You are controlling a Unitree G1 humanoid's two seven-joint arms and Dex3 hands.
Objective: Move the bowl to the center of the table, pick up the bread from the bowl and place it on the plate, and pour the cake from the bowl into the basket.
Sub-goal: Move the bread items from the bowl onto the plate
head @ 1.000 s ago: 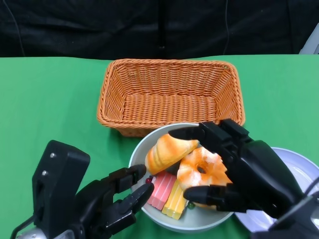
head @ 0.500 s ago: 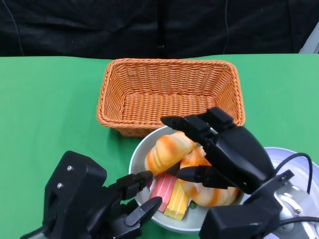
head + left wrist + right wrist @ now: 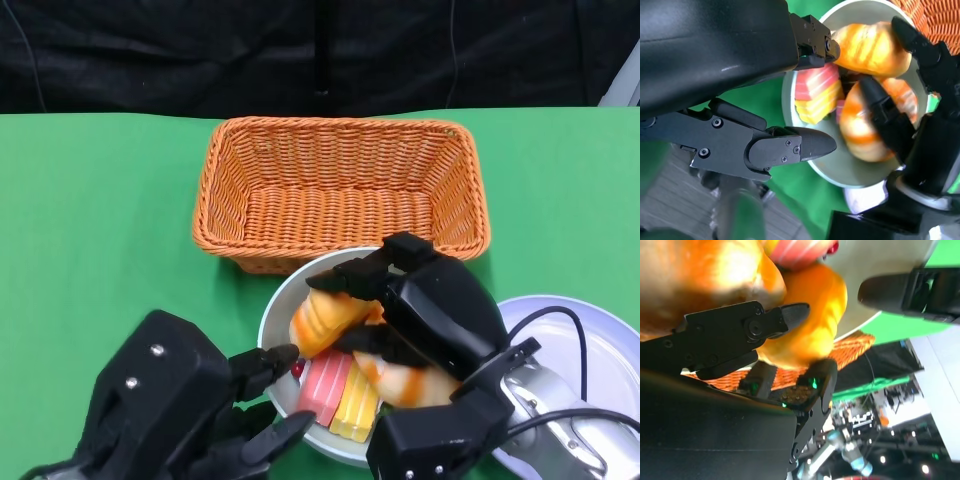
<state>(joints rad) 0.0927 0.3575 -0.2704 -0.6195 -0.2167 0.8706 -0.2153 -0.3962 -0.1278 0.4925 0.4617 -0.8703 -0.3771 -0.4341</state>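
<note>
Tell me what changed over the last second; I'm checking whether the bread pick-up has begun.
The right hand came down over the pale grey bowl and moved toward the basket side, its fingers now closing around the orange striped bread roll. The left hand moved a little right and back toward the near edge of the table and is open. The orange wicker basket, bowl and white plate stayed put.

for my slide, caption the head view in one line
Right robot hand reaches over bread in the bowl before the basket.
</note>
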